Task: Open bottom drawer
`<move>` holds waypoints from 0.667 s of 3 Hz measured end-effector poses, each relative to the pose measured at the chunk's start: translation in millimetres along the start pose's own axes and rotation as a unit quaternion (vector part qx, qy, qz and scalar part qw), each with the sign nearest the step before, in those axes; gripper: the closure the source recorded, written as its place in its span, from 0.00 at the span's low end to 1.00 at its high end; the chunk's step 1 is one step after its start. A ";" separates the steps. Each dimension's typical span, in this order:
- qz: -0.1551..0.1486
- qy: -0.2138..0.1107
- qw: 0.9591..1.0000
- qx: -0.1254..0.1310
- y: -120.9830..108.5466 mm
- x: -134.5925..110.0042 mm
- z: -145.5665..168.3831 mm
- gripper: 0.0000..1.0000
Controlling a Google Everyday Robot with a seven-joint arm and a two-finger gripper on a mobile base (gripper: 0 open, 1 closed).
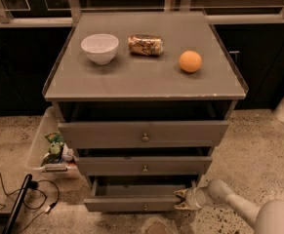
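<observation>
The grey cabinet (146,79) has three drawers. The bottom drawer (131,203) is pulled out a little, so its plain grey interior shows behind the slim front panel; its small knob (145,208) is at the panel's middle. The middle drawer (144,165) and the top drawer (142,133) stand out slightly less. My gripper (180,199) is low at the right end of the bottom drawer's front, fingers against the panel's right edge, with the white arm (239,208) reaching in from the lower right.
On the cabinet top lie a white bowl (100,48), a brown can on its side (145,45) and an orange (190,61). A clear bin with packets (51,147) stands left of the cabinet. A black cable and stick (17,204) lie on the floor at lower left.
</observation>
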State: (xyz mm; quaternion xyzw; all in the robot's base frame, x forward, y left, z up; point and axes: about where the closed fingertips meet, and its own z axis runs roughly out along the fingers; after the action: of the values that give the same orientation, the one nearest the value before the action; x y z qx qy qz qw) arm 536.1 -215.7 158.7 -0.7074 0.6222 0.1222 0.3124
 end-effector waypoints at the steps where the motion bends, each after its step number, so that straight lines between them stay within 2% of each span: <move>1: 0.000 0.000 1.000 0.000 0.0 0.0 0.0 0.35; 2: 0.012 -0.016 1.000 -0.010 3.6 2.3 4.2 0.11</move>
State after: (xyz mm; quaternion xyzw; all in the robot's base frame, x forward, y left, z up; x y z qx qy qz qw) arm 534.0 -215.2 153.2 -0.7008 0.6243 0.1441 0.3137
